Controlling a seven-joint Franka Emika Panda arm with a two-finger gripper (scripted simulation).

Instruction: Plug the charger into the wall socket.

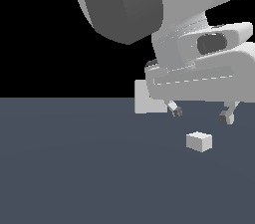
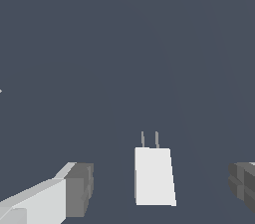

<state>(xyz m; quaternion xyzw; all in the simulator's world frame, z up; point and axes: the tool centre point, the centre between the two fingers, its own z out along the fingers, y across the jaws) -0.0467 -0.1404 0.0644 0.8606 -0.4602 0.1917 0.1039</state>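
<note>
A: How many things are on the desk?
B: Two. One charger, lying flat, and one wall socket standing upright farther back, toward the exterior view's left, partly hidden by the arm.
A: And the tool?
B: One, its two fingers spread apart, holding nothing, hanging above the charger. The wrist view shows the charger's two prongs and the block between the fingertips.

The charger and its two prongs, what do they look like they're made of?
The charger looks like matte white plastic: plain, flat-shaded faces without gloss. Its two prongs are thin grey pins, probably metal, though the render shows no shine. The open hand straddles it.
</note>
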